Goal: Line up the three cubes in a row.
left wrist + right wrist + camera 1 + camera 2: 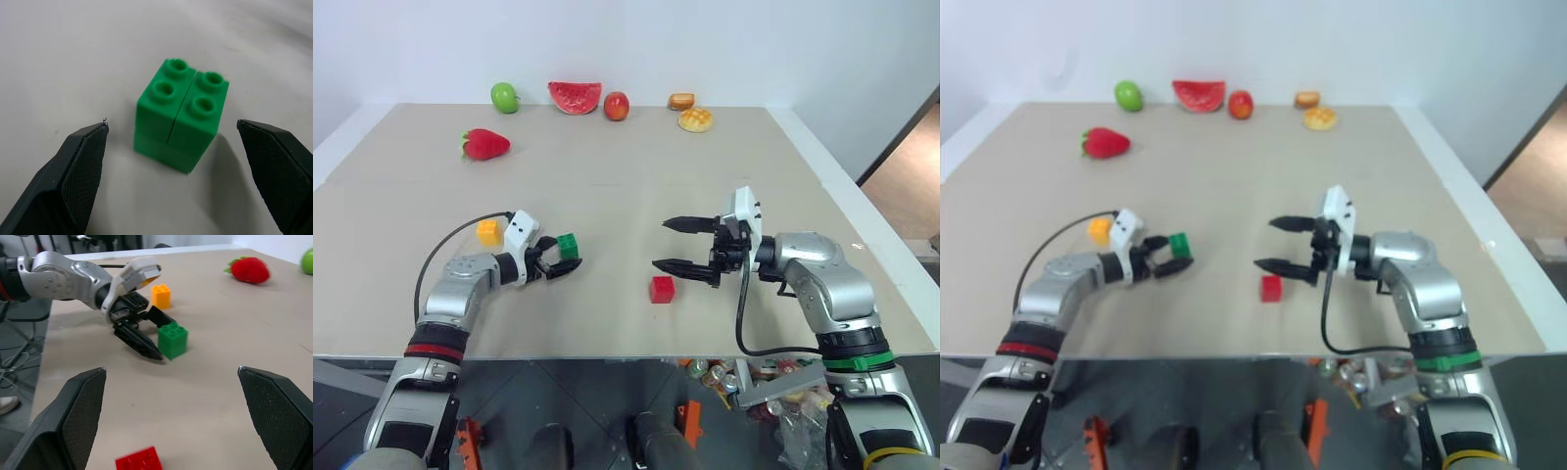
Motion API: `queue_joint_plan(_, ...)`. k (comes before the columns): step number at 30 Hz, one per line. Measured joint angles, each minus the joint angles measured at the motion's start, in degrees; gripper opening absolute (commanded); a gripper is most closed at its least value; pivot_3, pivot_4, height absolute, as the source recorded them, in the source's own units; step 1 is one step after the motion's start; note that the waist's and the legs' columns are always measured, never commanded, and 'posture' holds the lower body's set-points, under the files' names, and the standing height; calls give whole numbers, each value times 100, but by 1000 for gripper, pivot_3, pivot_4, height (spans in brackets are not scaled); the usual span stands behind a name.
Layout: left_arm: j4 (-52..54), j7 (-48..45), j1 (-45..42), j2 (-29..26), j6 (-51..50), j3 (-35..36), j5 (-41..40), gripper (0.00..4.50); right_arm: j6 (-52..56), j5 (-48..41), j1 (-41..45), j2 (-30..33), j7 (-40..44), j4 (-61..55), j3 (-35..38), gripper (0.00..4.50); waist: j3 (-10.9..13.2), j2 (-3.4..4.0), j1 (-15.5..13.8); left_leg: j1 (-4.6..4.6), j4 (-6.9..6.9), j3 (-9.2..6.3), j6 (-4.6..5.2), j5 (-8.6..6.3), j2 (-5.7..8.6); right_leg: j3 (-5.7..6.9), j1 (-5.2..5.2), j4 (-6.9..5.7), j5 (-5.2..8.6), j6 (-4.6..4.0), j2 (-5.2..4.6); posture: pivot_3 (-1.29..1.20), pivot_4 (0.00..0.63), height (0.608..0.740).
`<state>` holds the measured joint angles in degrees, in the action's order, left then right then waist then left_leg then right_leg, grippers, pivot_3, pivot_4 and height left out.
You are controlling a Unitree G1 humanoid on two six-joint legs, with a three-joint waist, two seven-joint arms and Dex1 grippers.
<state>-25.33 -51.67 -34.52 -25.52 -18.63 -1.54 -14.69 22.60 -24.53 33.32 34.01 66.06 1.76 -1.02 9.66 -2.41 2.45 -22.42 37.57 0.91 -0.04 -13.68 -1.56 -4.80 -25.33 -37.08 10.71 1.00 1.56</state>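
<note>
The green cube [569, 245] stands on the table at the tips of my left gripper [565, 255]. The gripper is open, one black finger on each side of the cube, and the left wrist view shows a gap between cube and pads. The yellow-orange cube [489, 232] sits just behind that hand. Nearer the front edge, towards the middle, lies the red cube [662, 289]. My right gripper [661, 243] hovers open just above and behind it, pointing left, with nothing between its fingers [78, 421]. The green cube [172, 340] and the yellow-orange cube [161, 295] also appear in the right wrist view.
Toy food lines the far side of the table: a strawberry [486, 144], a green apple [504, 96], a watermelon slice [575, 96], a red-orange fruit [617, 105] and two bread pieces [695, 119]. The table's front edge [607, 354] runs close below the red cube.
</note>
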Motion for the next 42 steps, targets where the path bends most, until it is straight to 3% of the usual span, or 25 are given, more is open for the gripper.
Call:
queue_joint_plan(9, -224, -174, -139, 21, 79, 0, 62, 4356, -11, -13, -143, 56, -118, -4, 146, 4484, 0, 0, 14, 1, 0, -4, 0, 0, 0, 2, 1, 0, 0, 0, 2, 0, 150, 740)
queue_joint_plan(12, -224, -266, -138, 19, 89, 0, 68, 3587, -30, -12, -143, 55, -130, -4, 145, 4500, 0, 0, 14, 0, 0, -5, 0, 0, 0, 3, 1, 0, 1, 0, 2, 0, 150, 740)
queue_joint_plan(18, -231, -383, -138, -28, 88, 2, 69, 1453, -75, 0, -135, 55, -132, 9, 138, 4500, 0, 0, 14, 0, 0, -5, 0, 0, -1, 3, 0, 0, 0, 0, 3, 0, 150, 740)
queue_joint_plan(19, -231, -391, -138, -38, 87, 9, 68, 1291, -82, 1, -126, 53, -132, 26, 134, 4500, 0, 0, 14, 0, 0, -5, 0, 0, -1, 3, 0, 0, 0, 0, 3, 0, 150, 740)
queue_joint_plan(33, 299, -1012, -23, -333, 330, -265, 143, 1298, -189, 12, -71, 41, -14, 193, 83, 4500, 0, 0, 15, 0, -1, -3, 0, 0, -2, 1, 0, 0, 2, 0, 2, 0, 150, 740)
queue_joint_plan(37, 574, -1755, 201, -543, 974, -806, 368, 1298, -131, -16, -189, 484, 377, 146, 83, 4500, 0, 0, 14, -1, -2, -3, -1, -2, -1, 2, 0, 0, 9, -5, 2, 0, 150, 740)
queue_joint_plan(42, 421, -2090, 136, -439, 1400, -997, 484, 1298, -159, 10, -425, 895, 715, 328, 99, 4500, 1, 0, 12, 2, -1, -2, 0, -2, 0, 2, 2, 0, 11, -9, 2, 0, 150, 740)
